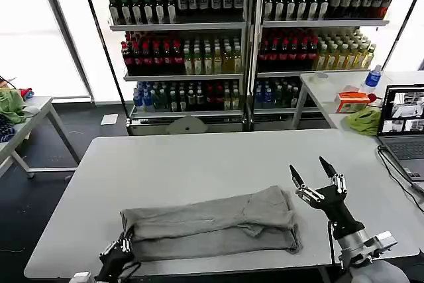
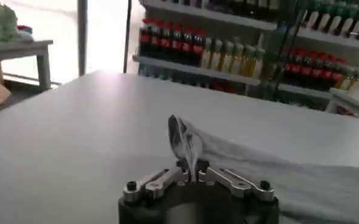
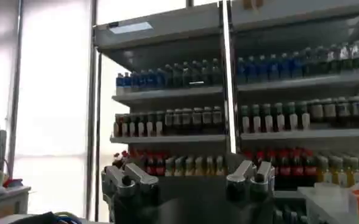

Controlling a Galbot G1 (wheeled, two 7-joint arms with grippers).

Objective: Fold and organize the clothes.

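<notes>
Grey shirt (image 1: 212, 223): lies folded lengthwise at 6 o'clock on my desk (image 1: 199, 164).
Left tool (image 1: 118, 251): clenched on the shirt's 9 o'clock edge.
Right tool (image 1: 311, 171): released, raised off its 3 o'clock end.

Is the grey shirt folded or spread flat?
Folded: the grey shirt lies as a long doubled band on the table, its corner pinched by the left claw.

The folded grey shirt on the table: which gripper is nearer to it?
Left. The left gripper is shut on the grey shirt's corner at the table's near edge. The right gripper is open, raised just off the shirt's right end.
</notes>
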